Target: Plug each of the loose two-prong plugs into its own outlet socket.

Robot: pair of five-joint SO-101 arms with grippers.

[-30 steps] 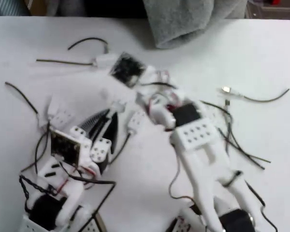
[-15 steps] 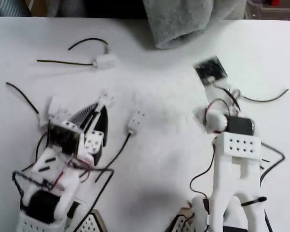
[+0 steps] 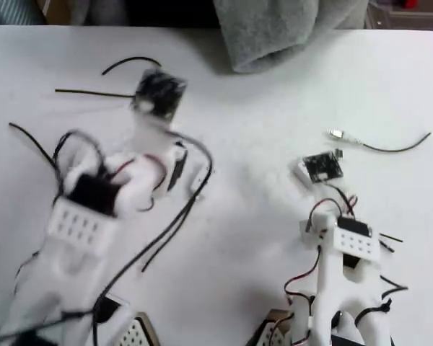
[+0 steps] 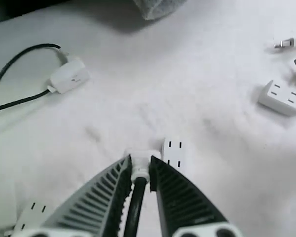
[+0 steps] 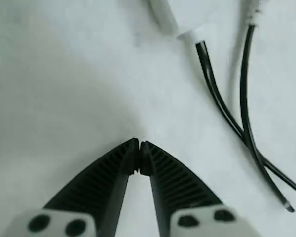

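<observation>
Now left end effector (image 4: 139, 163) clamps white plug (image 4: 139, 172), black cord trailing, lower centre of frame, just beside outlet socket (image 4: 174, 152) on desk (image 4: 187, 59). Right end effector (image 5: 138, 157) closed, holding nothing.

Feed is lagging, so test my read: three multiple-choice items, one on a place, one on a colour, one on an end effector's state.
1. Where is the grey cloth? A. at the far edge of the table B. at its near edge C. at its middle
2. What colour is the cord in the left end effector? A. red B. black C. yellow
3. The right end effector is: A. wide open B. shut on a plug C. shut, empty

1 A, it lies over the far edge; 2 B, the cord clamped there is black; 3 C, its tips meet with nothing between.
</observation>
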